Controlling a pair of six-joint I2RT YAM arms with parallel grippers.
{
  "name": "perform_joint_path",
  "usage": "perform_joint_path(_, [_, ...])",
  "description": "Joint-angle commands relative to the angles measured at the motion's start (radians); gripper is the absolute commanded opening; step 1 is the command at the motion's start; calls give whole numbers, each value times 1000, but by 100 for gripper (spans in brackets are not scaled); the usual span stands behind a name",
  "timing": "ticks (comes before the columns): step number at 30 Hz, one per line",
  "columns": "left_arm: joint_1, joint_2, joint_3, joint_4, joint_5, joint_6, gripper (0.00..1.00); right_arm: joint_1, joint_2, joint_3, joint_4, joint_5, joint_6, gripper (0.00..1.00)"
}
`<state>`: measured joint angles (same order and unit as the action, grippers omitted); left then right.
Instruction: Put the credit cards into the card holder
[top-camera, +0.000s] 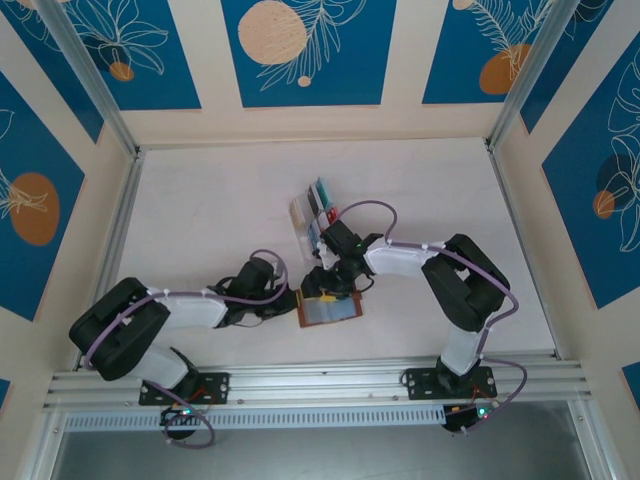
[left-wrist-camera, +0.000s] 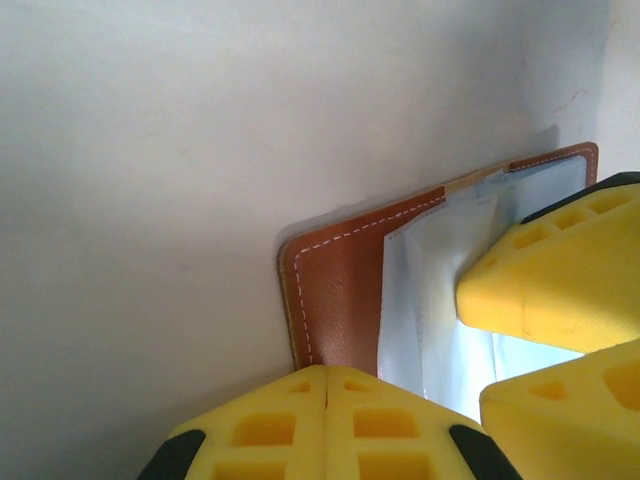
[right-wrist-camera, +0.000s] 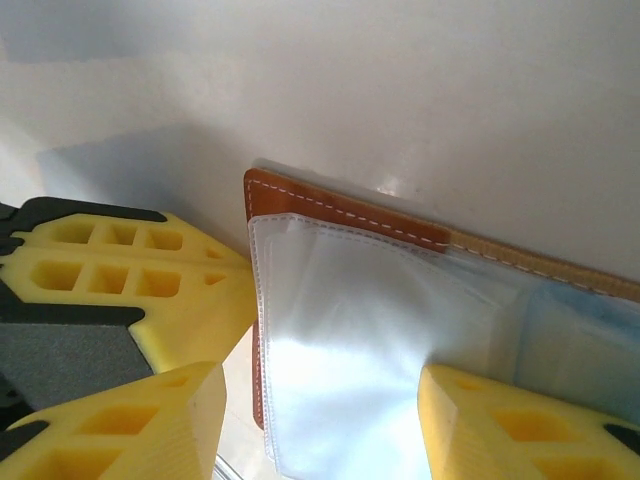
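We see the card holder (top-camera: 330, 310) lying open. The left arm (top-camera: 190, 308) reaches low to its left edge, left gripper (left-wrist-camera: 326, 385) clenched there; the right arm (top-camera: 405, 260) bends down over it, right gripper (right-wrist-camera: 322, 385) spread astride its clear pockets (right-wrist-camera: 370, 320). The credit cards (top-camera: 320, 197) stand just beyond it.

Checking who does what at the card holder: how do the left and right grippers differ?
The left gripper is shut, fingers pressed together; the right gripper is open, fingers apart. The left sits at the card holder, by its brown edge; the right straddles its clear pockets. Both have yellow fingers and are down at the open holder.
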<state>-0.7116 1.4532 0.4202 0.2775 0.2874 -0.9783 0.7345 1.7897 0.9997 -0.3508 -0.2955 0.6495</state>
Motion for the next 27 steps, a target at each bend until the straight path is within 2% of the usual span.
perform_joint_path(1, [37,-13,-39,-112,5,13,0,2,59,-8,-22,73,12,55])
perform_joint_path(5, [84,-62,-39,-151,26,36,0,13,56,5,-55,122,4,45])
perform_joint_path(7, [110,-94,-35,-175,41,49,0,14,64,9,-57,119,2,33])
perform_joint_path(9, [120,-129,-6,-239,42,83,0,16,74,13,-59,121,4,25])
perform_joint_path(13, [120,-185,40,-332,36,129,0,16,80,17,-63,135,11,18])
perform_joint_path(17, [104,-203,71,-356,49,148,0,15,83,19,-75,156,13,15])
perform_joint_path(23, [31,-110,135,-320,59,155,0,-3,65,-5,-78,184,37,8])
perform_joint_path(27, [-5,-45,174,-289,62,151,0,-34,48,-55,-32,141,59,8])
